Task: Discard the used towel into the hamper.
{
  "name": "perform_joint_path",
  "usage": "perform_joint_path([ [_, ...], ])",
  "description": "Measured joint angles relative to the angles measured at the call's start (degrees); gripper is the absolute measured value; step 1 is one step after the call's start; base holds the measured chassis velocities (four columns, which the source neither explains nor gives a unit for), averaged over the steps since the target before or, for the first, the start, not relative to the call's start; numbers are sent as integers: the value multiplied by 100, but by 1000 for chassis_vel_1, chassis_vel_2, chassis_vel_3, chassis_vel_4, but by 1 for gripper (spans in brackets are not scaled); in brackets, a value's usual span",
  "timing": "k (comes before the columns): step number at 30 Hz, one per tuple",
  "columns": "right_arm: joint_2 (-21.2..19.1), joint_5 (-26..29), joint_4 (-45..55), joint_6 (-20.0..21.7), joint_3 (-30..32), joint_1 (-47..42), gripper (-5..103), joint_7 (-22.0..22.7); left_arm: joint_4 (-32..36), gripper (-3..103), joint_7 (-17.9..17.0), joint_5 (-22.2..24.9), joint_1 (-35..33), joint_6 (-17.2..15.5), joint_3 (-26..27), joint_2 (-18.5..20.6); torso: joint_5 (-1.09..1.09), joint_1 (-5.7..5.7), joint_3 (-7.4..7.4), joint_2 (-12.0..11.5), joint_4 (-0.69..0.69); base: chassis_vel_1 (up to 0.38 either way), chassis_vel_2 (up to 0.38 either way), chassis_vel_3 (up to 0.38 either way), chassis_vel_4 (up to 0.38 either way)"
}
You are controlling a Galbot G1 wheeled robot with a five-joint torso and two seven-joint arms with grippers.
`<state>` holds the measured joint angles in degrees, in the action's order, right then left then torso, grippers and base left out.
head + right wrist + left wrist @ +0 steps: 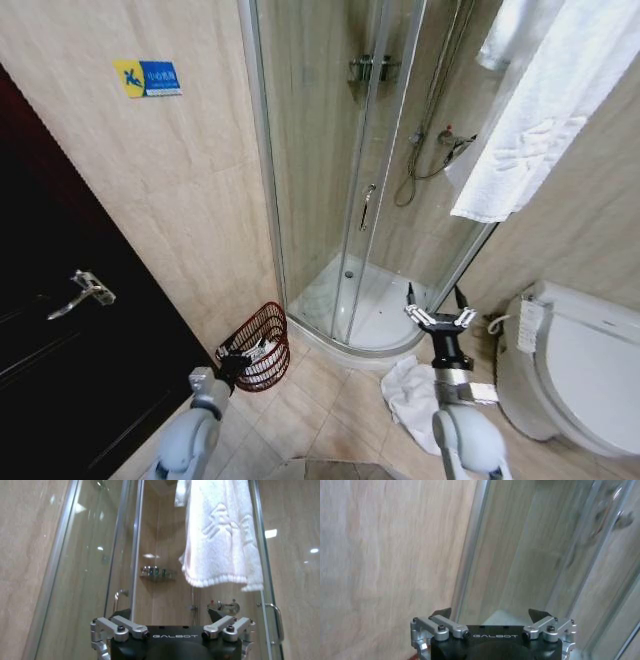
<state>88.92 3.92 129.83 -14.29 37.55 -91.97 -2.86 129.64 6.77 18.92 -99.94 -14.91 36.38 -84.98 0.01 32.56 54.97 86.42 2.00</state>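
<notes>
Tiled bathroom floor: the hamper [258, 346] stands beside the glass shower stall [350, 170], a crumpled white towel [412, 393] nearby. Left gripper [232, 362] and right gripper [438, 318] hover, both spread wide and empty.

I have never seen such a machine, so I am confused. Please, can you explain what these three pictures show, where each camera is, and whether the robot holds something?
It is a wheeled robot with two arms, standing in a bathroom. The wide picture comes from a camera on its head, looking down at the floor. The grey arms at the bottom are its own. The right gripper is raised in front of the shower, fingers open and holding nothing. The left gripper is beside the hamper, a dark red wire basket on the floor by the wall.

A white towel lies crumpled on the floor tiles, near the toilet. Another towel hangs over the shower glass.

The other two pictures come from cameras on the wrists. Each looks along its own open, empty gripper: the left toward wall and shower glass, the right toward the hanging towel.
</notes>
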Motion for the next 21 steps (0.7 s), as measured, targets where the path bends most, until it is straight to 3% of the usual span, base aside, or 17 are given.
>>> perform_joint_path([
  [7,-156,236,298,187,9,75,100,-8,740,100,148,-570,-253,218,-106,-690,0,0,0,0,1,0,0,0,0],
  [15,-262,422,558,261,48,84,100,-72,1104,100,280,-772,-402,487,-165,-733,0,0,1,-1,1,0,0,0,0],
  [21,-256,476,696,266,74,30,100,-119,1192,100,310,-829,-443,507,-206,-721,0,0,1,-1,1,0,0,0,0],
])
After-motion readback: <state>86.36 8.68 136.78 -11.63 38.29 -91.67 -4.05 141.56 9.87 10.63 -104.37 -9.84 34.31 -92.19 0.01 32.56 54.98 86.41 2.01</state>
